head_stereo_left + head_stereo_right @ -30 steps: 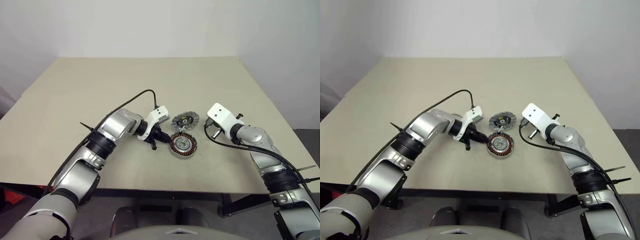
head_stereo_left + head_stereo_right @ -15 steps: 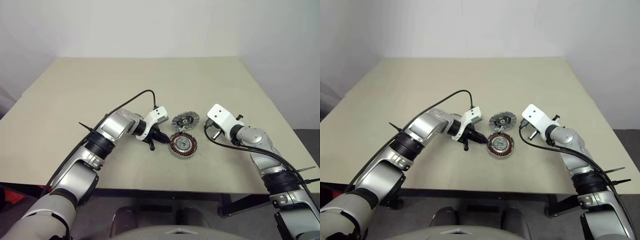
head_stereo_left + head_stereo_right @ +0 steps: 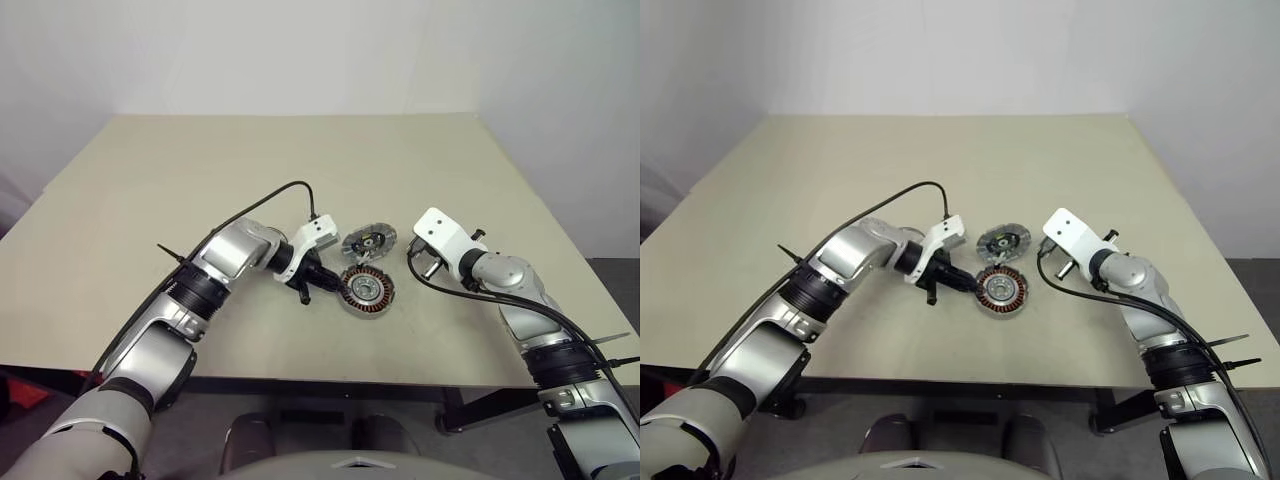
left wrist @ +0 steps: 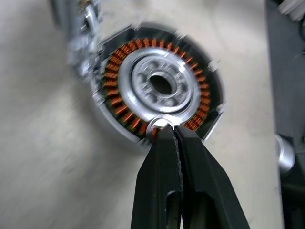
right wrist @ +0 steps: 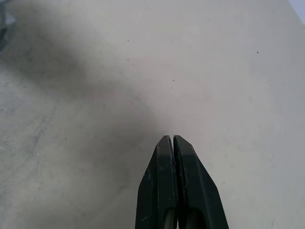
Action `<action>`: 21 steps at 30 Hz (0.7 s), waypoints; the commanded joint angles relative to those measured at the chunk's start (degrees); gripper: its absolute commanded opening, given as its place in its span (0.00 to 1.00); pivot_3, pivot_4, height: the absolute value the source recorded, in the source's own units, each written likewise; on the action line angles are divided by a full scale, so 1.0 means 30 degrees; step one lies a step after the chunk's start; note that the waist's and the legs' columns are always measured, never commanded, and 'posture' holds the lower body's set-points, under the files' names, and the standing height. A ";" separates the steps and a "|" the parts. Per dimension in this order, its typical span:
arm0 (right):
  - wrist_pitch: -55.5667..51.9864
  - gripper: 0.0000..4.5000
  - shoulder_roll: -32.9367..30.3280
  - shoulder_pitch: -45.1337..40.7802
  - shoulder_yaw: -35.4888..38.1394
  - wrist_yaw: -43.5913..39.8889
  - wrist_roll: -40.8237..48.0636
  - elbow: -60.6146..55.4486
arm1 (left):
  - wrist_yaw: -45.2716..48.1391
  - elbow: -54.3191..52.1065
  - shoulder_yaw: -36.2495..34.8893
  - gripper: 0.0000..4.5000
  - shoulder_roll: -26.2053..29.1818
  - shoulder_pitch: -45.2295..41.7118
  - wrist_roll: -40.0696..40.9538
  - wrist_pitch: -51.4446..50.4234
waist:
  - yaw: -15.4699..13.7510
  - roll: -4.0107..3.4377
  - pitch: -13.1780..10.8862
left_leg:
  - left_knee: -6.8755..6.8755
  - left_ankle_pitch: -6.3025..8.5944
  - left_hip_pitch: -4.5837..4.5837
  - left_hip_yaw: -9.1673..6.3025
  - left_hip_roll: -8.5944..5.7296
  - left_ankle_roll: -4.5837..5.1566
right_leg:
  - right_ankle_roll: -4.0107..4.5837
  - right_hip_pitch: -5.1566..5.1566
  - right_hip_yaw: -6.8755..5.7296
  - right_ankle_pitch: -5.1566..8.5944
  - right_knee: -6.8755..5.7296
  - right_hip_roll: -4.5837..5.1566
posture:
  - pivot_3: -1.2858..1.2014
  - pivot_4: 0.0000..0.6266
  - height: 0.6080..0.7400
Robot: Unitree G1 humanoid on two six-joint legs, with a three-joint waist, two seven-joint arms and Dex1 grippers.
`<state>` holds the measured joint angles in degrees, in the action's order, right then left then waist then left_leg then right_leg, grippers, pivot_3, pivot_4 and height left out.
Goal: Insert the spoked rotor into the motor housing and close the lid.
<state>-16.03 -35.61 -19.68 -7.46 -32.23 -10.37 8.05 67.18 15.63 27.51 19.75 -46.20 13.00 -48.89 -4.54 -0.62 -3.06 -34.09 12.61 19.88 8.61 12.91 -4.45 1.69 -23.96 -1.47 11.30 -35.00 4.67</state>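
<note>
Right now the housing [image 4: 159, 93] lies flat near the table's [image 3: 150, 190] front edge, its copper ring around a silver centre, and the rotor [image 4: 161, 86] looks already seated in that centre, though I can't be certain of it. The lid [image 3: 369, 241] lies just behind the housing, not yet on. The left gripper [image 4: 175, 130] has its fingers pressed together, tips at the housing's near rim by a small silver ring. A push from there could slide the housing into the lid or tip the rotor askew. The right gripper [image 5: 172, 138], fingers pressed together too, hangs over bare table off to the right, well apart from the parts.
</note>
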 commanded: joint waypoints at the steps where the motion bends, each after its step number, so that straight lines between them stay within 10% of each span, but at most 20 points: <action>1: 0.0180 0.00 -0.0039 -0.0323 0.0378 0.0259 -0.0053 -0.0730 | 0.0002 -0.0285 0.0179 0.01 0.0148 -0.0146 -0.0333 0.0470 | -0.0004 0.0000 0.0000 | -0.0001 0.0000 0.0000 0.0000 -0.0003 0.0000 | 0.0000 0.0001 0.0001 0.0000 0.0000 0.0002 | 0.52 0.00 1.00; 21: 0.0182 0.00 0.0044 -0.0176 0.0392 0.0380 -0.0056 -0.0885 | 0.0057 -0.0055 0.0605 0.01 -0.0434 -0.0256 -0.0863 0.0925 | -0.0013 0.0000 0.0000 | -0.0002 -0.0001 -0.0003 0.0000 -0.0002 -0.0001 | 0.0000 0.0001 0.0001 0.0000 -0.0004 0.0002 | 0.52 0.00 1.00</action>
<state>-16.00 -35.50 -19.62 -7.46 -32.05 -10.37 8.05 67.37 15.66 28.64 18.45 -46.25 11.20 -46.82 -4.57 -0.62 -3.05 -34.09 12.61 19.87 8.61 12.91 -4.45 1.69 -23.96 -1.47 11.30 -35.01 4.68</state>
